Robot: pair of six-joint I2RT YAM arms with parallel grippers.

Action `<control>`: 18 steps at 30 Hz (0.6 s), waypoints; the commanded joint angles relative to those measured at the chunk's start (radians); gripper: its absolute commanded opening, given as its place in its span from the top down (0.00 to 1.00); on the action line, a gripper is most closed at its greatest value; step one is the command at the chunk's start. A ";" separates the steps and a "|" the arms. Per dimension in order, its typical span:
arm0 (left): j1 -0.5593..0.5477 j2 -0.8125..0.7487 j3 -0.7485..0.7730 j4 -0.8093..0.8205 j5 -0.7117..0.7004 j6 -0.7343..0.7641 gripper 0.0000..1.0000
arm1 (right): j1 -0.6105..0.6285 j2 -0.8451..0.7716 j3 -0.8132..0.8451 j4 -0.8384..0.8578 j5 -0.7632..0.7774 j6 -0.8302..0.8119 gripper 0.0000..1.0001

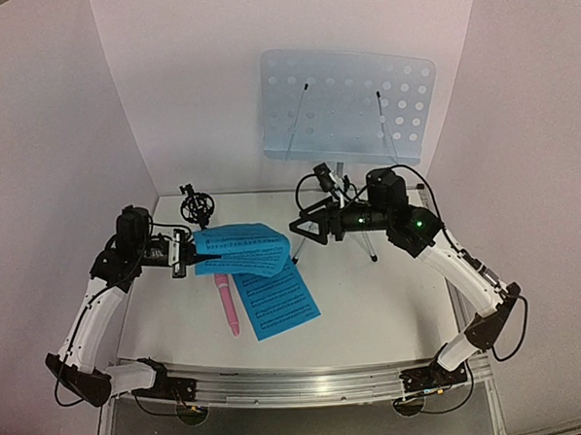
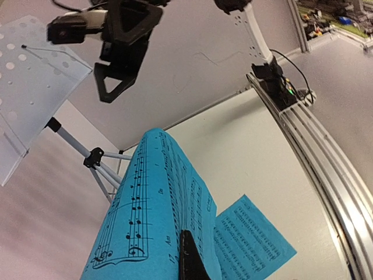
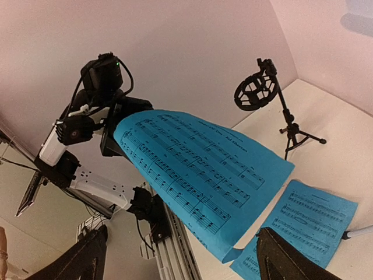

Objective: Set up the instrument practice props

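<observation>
The left claw (image 1: pixel 182 254) is clenched on 1 bright blue sheet-music page (image 1: pixel 243 247), holding it by its left edge above the bench (image 1: pixel 392 300). The page's long axis runs across toward the right claw (image 1: pixel 301 232), which gapes wide and empty just beside the free end. The pale-blue perforated music stand (image 1: pixel 348 102) rises behind the right arm, the nearer of the 2.
</observation>
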 commanded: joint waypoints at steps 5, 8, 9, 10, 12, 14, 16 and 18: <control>-0.029 0.017 0.093 -0.243 -0.010 0.524 1.00 | 0.003 0.114 0.026 -0.021 -0.113 0.027 0.12; -0.037 0.021 0.093 -0.272 -0.022 0.598 1.00 | 0.003 0.137 0.019 -0.020 -0.140 0.070 0.12; -0.040 0.022 0.093 -0.271 -0.024 0.607 1.00 | 0.003 0.145 0.017 -0.019 -0.151 0.086 0.12; -0.043 0.023 0.092 -0.270 -0.027 0.616 1.00 | 0.003 0.151 0.009 -0.015 -0.158 0.100 0.12; -0.046 0.019 0.084 -0.268 -0.036 0.660 1.00 | 0.003 0.158 -0.018 0.008 -0.187 0.130 0.12; -0.047 0.013 0.068 -0.262 -0.049 0.704 1.00 | 0.003 0.160 -0.062 0.084 -0.243 0.186 0.12; -0.048 0.010 0.056 -0.249 -0.056 0.722 1.00 | 0.004 0.166 -0.109 0.176 -0.286 0.256 0.12; -0.051 0.006 0.045 -0.231 -0.061 0.729 1.00 | 0.004 0.176 -0.119 0.190 -0.300 0.280 0.13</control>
